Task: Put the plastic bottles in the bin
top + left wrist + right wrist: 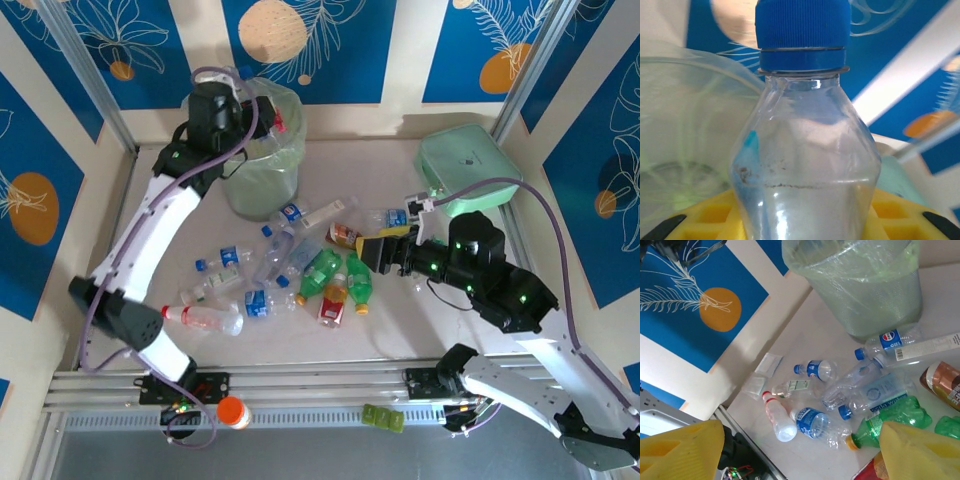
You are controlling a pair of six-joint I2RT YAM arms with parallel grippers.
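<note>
1. At the near rail, a small orange-topped object [232, 412] is lying just to the right of the left arm's base.
2. Beyond it, loose plastic bottles [283, 262] are lying scattered across the middle of the bench [410, 325]. A clear red-capped bottle [205, 318] is lying nearest on the left. An orange-red bottle [332, 303] is lying between and touching two green bottles [322, 270].
3. The right pincer [385, 248] [800, 440] is hovering over the right side of that scatter. Its yellow fingers [682, 450] are standing wide apart and gripping nothing.
4. Further back on the right, a flat mint-green case [465, 165] is resting near the wall.
5. At the far left of the bench, the pale-green bin [265, 165] [865, 290] is standing upright with its clear liner. A Pepsi-labelled bottle [292, 212] [887, 340] is lying close by its foot.
6. The left pincer [258, 108] [805, 220] is hanging at the bin's mouth. Its jaws are closing tightly on a clear blue-capped bottle [805, 150], and the bin's rim [690, 90] is showing just beside that bottle.
</note>
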